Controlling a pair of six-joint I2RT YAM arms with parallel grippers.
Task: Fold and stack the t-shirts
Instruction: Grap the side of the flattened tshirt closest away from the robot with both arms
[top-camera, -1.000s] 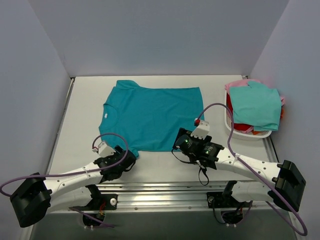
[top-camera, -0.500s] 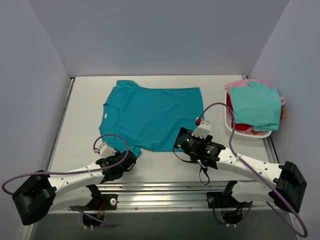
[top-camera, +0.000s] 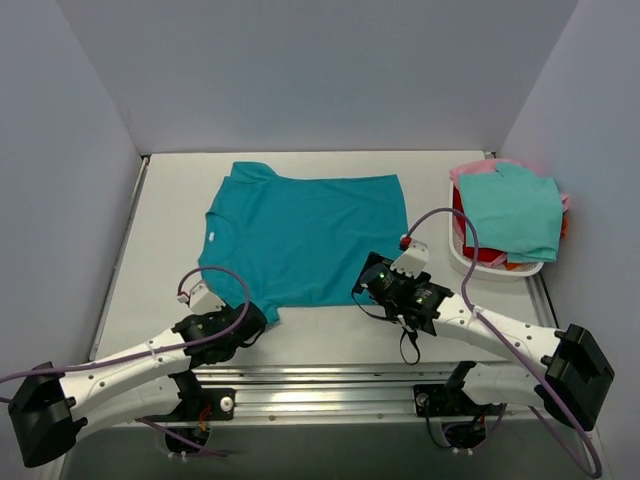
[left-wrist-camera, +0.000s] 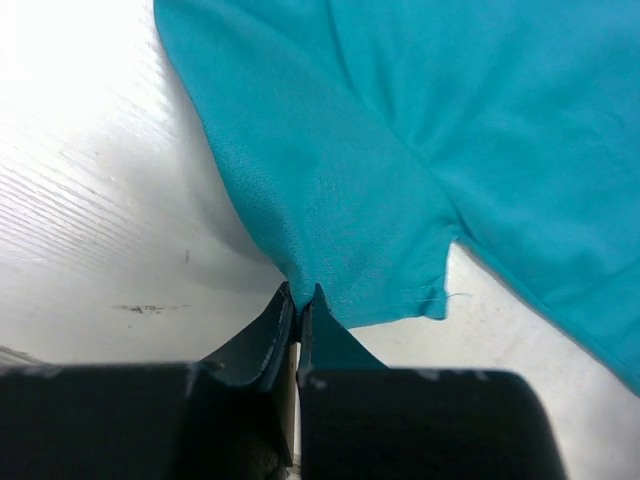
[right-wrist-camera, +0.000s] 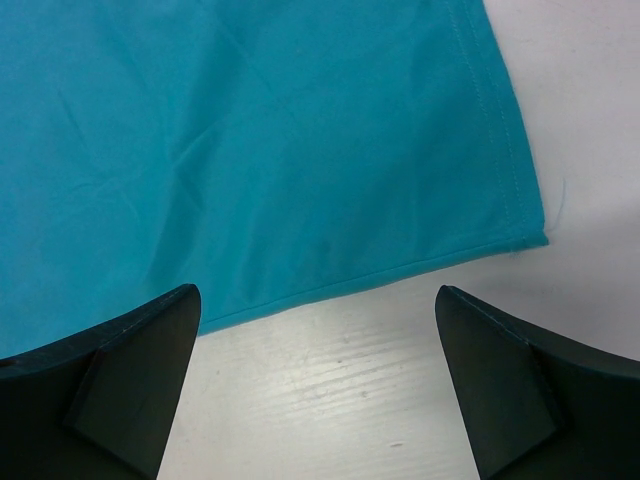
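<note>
From above, the teal shirt lies flat in the middle of the counter. Its long axis runs from 9 to 3 o'clock, with the collar at 9 and the hem at 3. My left end effector sits at the near sleeve, the shirt's 7 o'clock corner. My right end effector sits by the near hem corner, about 5 o'clock. Each arm is nearest its own end of the near edge. Well apart at 3 o'clock, a white basket holds an aqua shirt on top of red and pink ones.

In my left wrist view, the left end effector is pinched tight on the sleeve's edge. The teal shirt fans away toward 12 and 1 o'clock.

In my right wrist view, the right end effector is spread wide and holds nothing. The hem of the teal shirt lies just ahead at 12 o'clock, with its corner toward 2. I judge this arm must advance and close on that edge before any fold.

I can read no brand, label or writing.
</note>
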